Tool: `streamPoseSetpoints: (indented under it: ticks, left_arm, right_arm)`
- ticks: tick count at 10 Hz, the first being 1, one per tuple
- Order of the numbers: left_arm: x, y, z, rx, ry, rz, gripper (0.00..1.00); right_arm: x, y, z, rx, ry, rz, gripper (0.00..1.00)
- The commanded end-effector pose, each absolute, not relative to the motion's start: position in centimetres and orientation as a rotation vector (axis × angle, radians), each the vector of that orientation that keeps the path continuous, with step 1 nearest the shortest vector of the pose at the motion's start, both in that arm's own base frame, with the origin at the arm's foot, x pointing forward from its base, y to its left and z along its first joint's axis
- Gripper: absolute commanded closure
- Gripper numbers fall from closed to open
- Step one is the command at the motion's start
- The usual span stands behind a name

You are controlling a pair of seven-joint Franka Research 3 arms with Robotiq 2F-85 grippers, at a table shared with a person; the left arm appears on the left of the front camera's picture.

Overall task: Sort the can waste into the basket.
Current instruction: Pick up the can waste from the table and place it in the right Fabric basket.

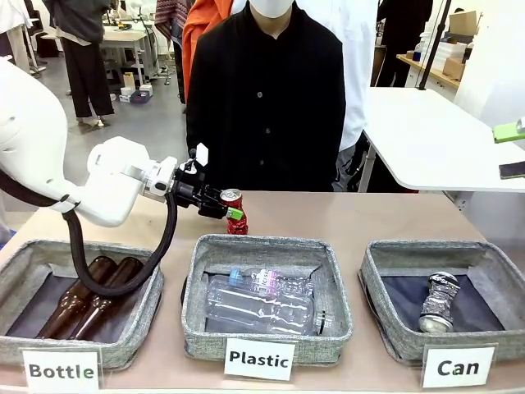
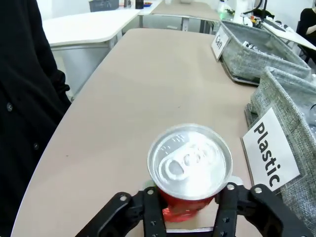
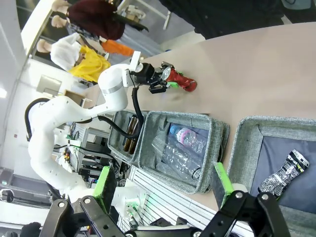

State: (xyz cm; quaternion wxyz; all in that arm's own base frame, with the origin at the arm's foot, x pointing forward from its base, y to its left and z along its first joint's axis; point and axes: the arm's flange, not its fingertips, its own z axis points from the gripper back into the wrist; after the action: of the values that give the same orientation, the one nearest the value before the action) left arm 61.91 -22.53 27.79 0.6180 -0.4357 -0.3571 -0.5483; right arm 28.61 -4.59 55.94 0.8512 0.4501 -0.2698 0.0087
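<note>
Front view: left gripper (image 1: 230, 208) around red can (image 1: 235, 213).

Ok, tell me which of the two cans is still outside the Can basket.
The red can, standing on the table behind the Plastic basket, clamped in the left gripper. The silver-grey can already lies in the Can basket.

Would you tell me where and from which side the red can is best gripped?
Grip the red can across its crumpled body just below the silver top, coming in level from the robot's left. It stands upright on the table behind the Plastic basket; the left gripper holds it this way.
</note>
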Motion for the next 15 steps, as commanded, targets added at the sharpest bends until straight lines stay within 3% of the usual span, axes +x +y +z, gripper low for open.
streamPoseSetpoints:
  ticks: [1,2,4,7,10,13,15]
  left_arm:
    - [62.3,-22.3,27.9,-1.041,-0.872,-1.253,0.94]
    - [62.3,-21.8,28.5,-1.044,-0.896,-1.245,1.00]
    - [62.0,-20.5,30.4,-1.036,-0.961,-1.231,1.00]
    - [60.3,-15.3,39.1,-0.932,-1.151,-1.299,1.00]
    - [53.2,-9.4,45.7,-0.997,-0.874,-1.492,1.00]
    - [44.2,-4.8,48.1,-0.886,-0.900,-1.397,1.00]
    - [40.4,-4.0,47.3,-0.981,-0.840,-1.330,1.00]
  right_arm:
    - [28.6,-4.8,55.9,0.936,-0.572,0.040,0.00]
    - [28.6,-4.8,55.9,0.936,-0.572,0.040,0.00]
    - [28.6,-4.8,55.9,0.936,-0.572,0.040,0.00]
    - [28.6,-4.8,55.9,0.936,-0.572,0.040,0.00]
    - [28.6,-4.8,55.9,0.936,-0.572,0.040,0.00]
    - [28.6,-4.8,55.9,0.936,-0.572,0.040,0.00]
    - [28.6,-4.8,55.9,0.936,-0.572,0.040,0.00]
